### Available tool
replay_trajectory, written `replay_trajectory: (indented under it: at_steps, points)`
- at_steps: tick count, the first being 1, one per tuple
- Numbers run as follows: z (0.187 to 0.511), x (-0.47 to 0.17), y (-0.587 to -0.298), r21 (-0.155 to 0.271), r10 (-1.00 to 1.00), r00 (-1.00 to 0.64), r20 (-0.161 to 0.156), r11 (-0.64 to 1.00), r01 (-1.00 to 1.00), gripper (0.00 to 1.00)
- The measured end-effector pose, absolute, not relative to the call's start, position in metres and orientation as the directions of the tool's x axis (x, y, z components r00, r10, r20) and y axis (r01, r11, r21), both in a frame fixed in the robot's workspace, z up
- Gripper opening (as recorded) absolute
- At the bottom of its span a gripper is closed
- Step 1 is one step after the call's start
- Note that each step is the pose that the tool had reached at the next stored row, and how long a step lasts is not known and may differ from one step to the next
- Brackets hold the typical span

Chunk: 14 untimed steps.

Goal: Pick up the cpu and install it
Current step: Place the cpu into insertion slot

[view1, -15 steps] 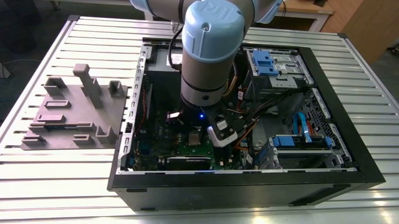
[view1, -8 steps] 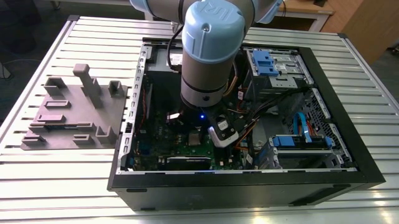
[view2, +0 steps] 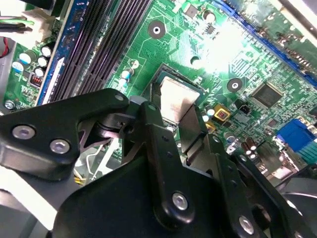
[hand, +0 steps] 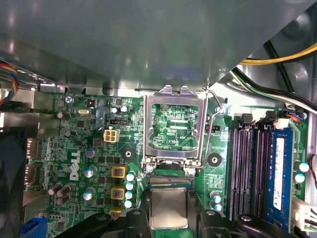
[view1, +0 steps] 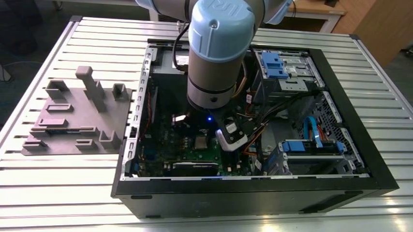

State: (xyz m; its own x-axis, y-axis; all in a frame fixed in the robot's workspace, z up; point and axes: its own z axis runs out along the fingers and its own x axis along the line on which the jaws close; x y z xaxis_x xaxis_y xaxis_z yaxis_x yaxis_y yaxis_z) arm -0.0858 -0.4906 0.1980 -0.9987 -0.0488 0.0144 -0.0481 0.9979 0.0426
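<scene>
The cpu, a small square chip with a silver-grey top, sits between my two black fingers in both wrist views. My gripper is shut on its two opposite edges. The cpu is held low over the socket on the green motherboard; I cannot tell whether it is seated. Just beyond it, the socket's metal load plate stands flipped open, with its wire lever raised. In the exterior view my arm reaches straight down into the open computer case.
Black memory slots and a blue memory stick run close beside the socket. A grey metal box overhangs the board behind the socket. Cables and blue drive bays fill the case's right side. A purple-grey tray lies outside the case.
</scene>
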Motion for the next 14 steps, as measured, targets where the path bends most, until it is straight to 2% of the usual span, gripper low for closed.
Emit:
replay_trajectory:
  at_steps: [14]
  points:
    - [0.1979,-0.0856,-0.491,0.042,-0.052,-0.999,0.014,0.998,-0.051,0.41]
